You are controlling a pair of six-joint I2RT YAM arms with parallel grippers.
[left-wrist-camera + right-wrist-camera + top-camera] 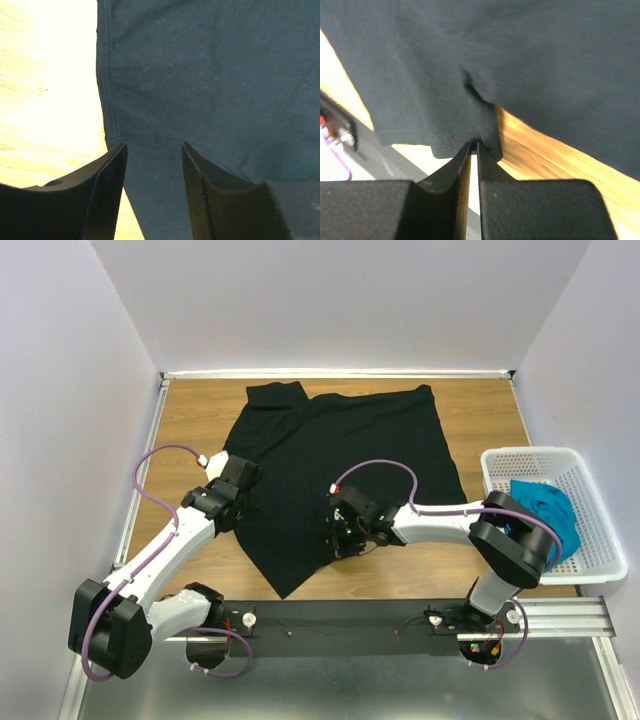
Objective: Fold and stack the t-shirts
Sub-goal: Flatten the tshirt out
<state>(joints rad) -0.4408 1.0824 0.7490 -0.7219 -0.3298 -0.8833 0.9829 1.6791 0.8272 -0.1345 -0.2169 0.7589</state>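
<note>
The large black t-shirt (340, 455) lies spread over the middle of the wooden table. My right gripper (343, 533) is shut on its hemmed edge (445, 140), holding the cloth lifted off the wood near the shirt's front right part. My left gripper (238, 480) is open at the shirt's left edge, its fingers (107, 190) on either side of the black cloth (210, 80) below them. The teal-blue t-shirt (545, 510) lies bunched in the white basket at the right.
The white lattice basket (600, 540) stands at the table's right edge. A black rail (330, 620) runs along the near edge with the arm bases. White walls enclose the table on the left, back and right.
</note>
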